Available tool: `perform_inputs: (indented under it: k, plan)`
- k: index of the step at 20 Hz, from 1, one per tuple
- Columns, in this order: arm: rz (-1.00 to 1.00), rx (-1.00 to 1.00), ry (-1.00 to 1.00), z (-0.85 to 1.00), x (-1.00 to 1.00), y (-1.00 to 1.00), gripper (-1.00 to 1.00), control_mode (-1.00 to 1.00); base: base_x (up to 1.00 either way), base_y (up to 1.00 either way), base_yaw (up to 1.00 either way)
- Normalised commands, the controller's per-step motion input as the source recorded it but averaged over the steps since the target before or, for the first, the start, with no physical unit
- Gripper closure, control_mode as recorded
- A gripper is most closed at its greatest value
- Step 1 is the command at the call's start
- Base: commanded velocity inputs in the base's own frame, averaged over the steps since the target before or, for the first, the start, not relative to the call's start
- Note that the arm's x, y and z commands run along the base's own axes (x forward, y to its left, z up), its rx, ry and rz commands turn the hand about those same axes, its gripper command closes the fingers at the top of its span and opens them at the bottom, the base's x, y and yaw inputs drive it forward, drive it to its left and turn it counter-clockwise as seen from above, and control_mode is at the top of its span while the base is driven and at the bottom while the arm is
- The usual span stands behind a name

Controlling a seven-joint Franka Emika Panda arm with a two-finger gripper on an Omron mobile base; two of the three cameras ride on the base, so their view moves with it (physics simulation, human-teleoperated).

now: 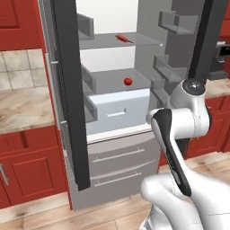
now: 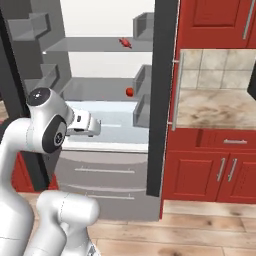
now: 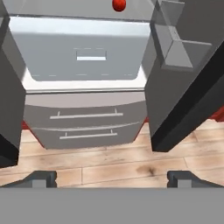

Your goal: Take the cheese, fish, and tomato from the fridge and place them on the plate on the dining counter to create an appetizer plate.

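Observation:
The fridge (image 1: 67, 90) stands with both dark doors swung open. On its upper glass shelf lies the slim red fish (image 1: 123, 38) (image 2: 125, 43). One shelf lower sits the round red tomato (image 1: 128, 81) (image 2: 129, 92), which also shows at the top edge of the hand view (image 3: 118, 5). My gripper (image 3: 112, 179) is open and empty, its fingertips (image 3: 41, 178) wide apart. It hangs in front of the fridge, about level with the tomato's shelf, above the pale crisper drawer (image 3: 83, 48). The cheese, the plate and the dining counter are out of view.
Door bins (image 1: 173, 22) line both open doors, close to the arm on either side. Two grey freezer drawers (image 1: 119, 157) with bar handles sit below. Red cabinets (image 2: 215, 170) and a marbled back counter (image 1: 22, 108) flank the fridge. Wooden floor (image 3: 109, 162) lies underneath.

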Motion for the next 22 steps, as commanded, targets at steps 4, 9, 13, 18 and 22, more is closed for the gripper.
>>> perform_inputs:
  k: [4, 9, 13, 18, 22]
  plan:
    - [0.0, 0.0, 0.0, 0.0, 0.0, 0.0, -1.0, 1.0, 0.72, 0.02, -0.03]
    - [0.0, 0.0, 0.0, 0.0, 0.0, 0.0, -1.0, 1.0, 0.89, 0.0, -0.06]
    - [0.0, 0.0, 0.0, 0.0, 0.0, 0.0, -1.0, 1.0, 1.0, 0.07, -0.07]
    - [0.0, 0.0, 0.0, 0.0, 0.0, 0.0, -1.0, 1.0, 0.95, 0.03, -0.07]
    - [0.0, 0.0, 0.0, 0.0, 0.0, 0.0, -1.0, 1.0, 0.35, 0.0, -0.03]
